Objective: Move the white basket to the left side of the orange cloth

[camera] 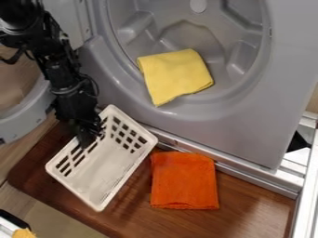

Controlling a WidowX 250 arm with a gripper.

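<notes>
The black gripper (87,135) hangs from the upper left over the upper-left rim of the white basket (109,167). Its tip overlaps the slotted wall there, and whether it holds that wall is hard to see. Upright and turned at a slant, the basket stands on the brown wooden board. An orange cloth (184,181) lies folded flat on the board just right of the basket, with a narrow strip of wood between them.
Behind the board rises a grey machine front with a round opening (248,93), a yellow cloth (175,76) draped on its lower lip. Its round door (25,123) stands out at the left. A metal rail (248,179) edges the board.
</notes>
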